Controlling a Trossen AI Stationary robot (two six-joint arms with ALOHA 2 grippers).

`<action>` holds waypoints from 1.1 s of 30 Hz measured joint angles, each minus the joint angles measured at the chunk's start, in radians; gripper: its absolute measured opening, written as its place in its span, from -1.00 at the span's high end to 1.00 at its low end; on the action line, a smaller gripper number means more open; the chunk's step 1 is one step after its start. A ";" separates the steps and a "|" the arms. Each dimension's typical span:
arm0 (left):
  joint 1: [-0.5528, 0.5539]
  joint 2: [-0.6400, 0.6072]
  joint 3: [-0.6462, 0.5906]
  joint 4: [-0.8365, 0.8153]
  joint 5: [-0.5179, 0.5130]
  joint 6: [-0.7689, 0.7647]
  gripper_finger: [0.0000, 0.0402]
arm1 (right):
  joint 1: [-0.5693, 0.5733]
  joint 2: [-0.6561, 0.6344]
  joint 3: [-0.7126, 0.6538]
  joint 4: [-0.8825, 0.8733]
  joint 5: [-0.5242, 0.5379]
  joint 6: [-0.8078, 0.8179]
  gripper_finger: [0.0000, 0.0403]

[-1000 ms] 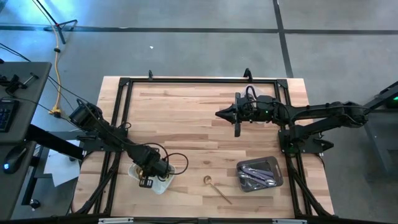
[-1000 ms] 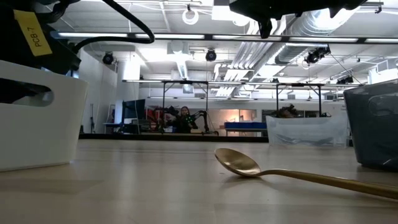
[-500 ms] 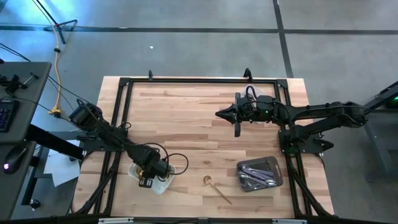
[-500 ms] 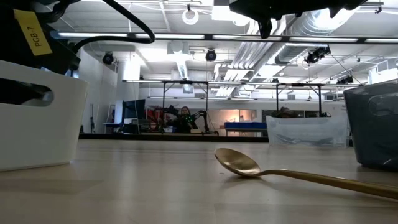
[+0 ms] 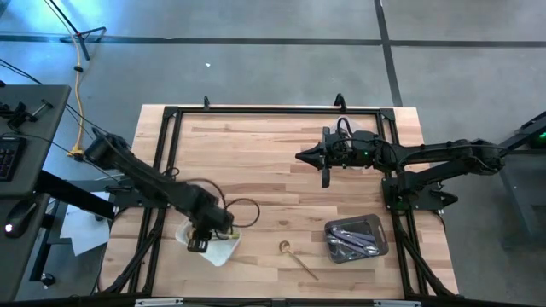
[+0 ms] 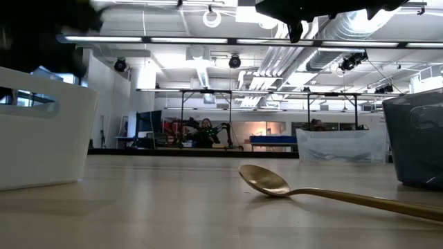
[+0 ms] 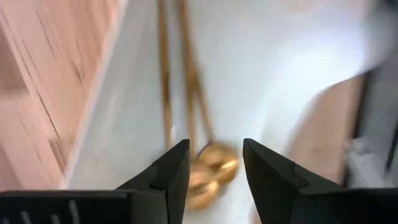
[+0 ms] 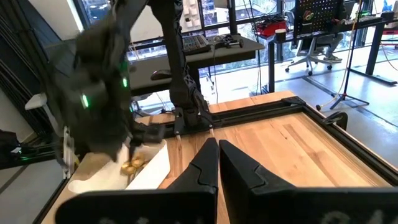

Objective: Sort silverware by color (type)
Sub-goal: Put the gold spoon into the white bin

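The left claw (image 5: 199, 244) hangs over the white tray (image 5: 223, 252) near the front left corner of the wooden bench (image 5: 256, 153), its fingers (image 7: 166, 171) parted and gripping nothing. Three gold spoons (image 7: 205, 168) lie side by side in the tray just beneath those fingers, bowls together and handles running along the tray's length. A fourth gold spoon (image 5: 294, 257) rests on the bare bench near the front edge, between the white tray and the dark grey tray (image 5: 382, 246), its bowl toward the white tray and its handle angled toward the front edge. The dark grey tray, near the front right corner, holds several dark and silvery utensils (image 5: 353, 240), too tangled to count. The right claw (image 5: 299, 156) waits clenched and empty above the middle of the bench, well apart from the trays.
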 joint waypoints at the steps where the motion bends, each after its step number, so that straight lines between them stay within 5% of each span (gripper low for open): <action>1: 0.010 -0.026 0.022 0.002 0.000 0.008 0.30 | 0.000 0.000 0.000 0.000 0.000 0.000 1.00; 5: 0.055 -0.141 0.130 0.005 -0.033 0.111 0.31 | 0.000 0.000 0.000 -0.003 0.000 0.000 1.00; 12: 0.185 -0.303 0.318 0.058 -0.441 0.280 0.34 | 0.000 0.000 0.000 -0.003 0.000 0.005 1.00; 16: 0.288 -0.384 0.343 0.200 -0.547 0.379 0.34 | 0.000 0.000 0.000 0.005 -0.010 0.007 1.00; 22: 0.447 -0.465 0.262 0.432 -0.398 0.443 0.42 | 0.000 0.000 0.000 0.053 -0.074 0.000 1.00; 26: 0.526 -0.520 0.048 0.683 -0.255 0.406 0.61 | 0.001 0.000 0.000 0.064 -0.103 -0.012 1.00; 33: 0.562 -0.524 -0.269 1.117 -0.173 0.238 0.98 | 0.001 0.000 0.000 0.065 -0.093 -0.026 1.00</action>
